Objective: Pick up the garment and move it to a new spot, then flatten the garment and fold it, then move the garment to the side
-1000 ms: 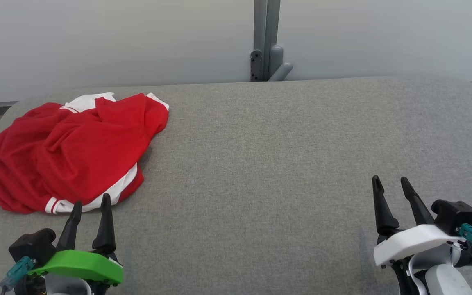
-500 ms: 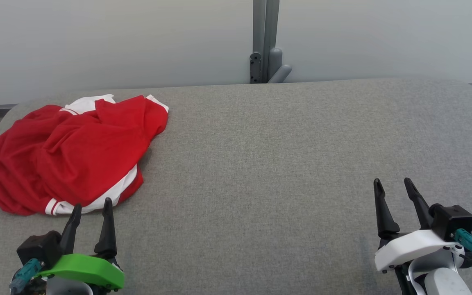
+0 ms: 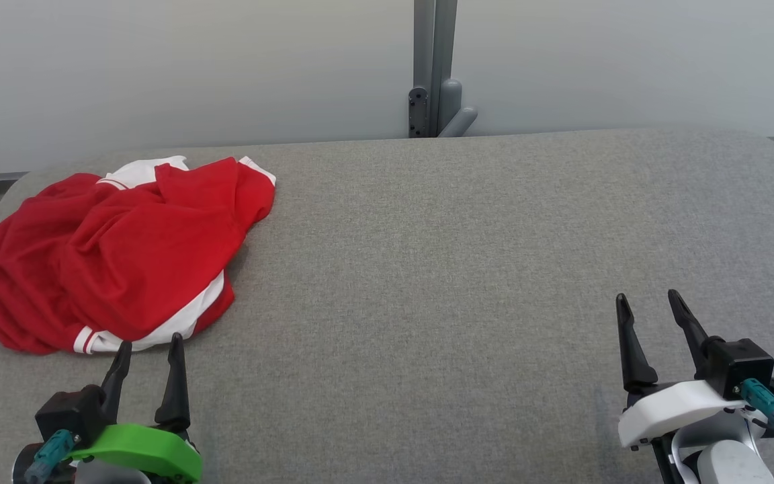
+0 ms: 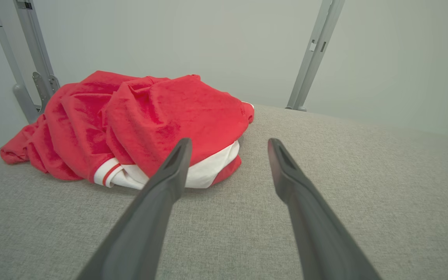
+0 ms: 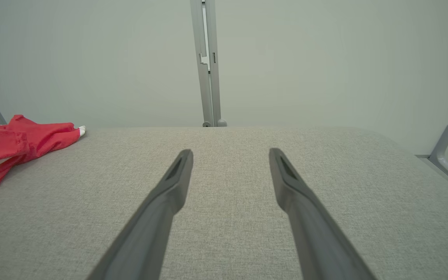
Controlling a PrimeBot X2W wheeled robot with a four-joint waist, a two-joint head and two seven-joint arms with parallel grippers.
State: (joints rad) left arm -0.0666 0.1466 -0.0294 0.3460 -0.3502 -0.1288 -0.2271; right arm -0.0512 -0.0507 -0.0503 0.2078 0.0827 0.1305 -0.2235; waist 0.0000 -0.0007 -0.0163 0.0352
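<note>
— Whereabouts, the garment [image 3: 111,255]?
— Heaped at about ten o'clock on the grey padded table [image 3: 461,269], hard against its left edge. Red with white trim, folded over on itself; not flat, not lifted, touched by nothing.
— Likely handling?
— Soft and light, judging by the folds. Limp once raised, so bound to sag and trail. Nothing stiff to push against, nothing breakable. Knit-looking cloth, probably not slippery between the dark fingers.
— Where to take hold?
— Best guess: the near rim, six o'clock of the heap, at the white band [image 3: 189,316] and the striped cuff [image 3: 84,338], both peeping out from under the red. Doubled edge there, thicker, easier to pinch than a smooth bulge. Risk: catching one layer only and dragging the rest.
— And the left gripper [image 3: 150,341]?
— At seven o'clock of the table, fingers spread wide, holding nothing, tips just short of that white band, pointing toward twelve.
— The right gripper [image 3: 647,296]?
— At four o'clock, well apart from the cloth, likewise spread wide and empty-handed, over grey padding.
— Farther out?
— Grey metal post [image 3: 433,67] at twelve o'clock behind the table, pale wall [image 3: 158,67] all round. Room from centre to three o'clock for a new spot.
— Stage of the job?
— First step not yet begun: pick-up pending, flattening, folding and shifting aside all to come.
</note>
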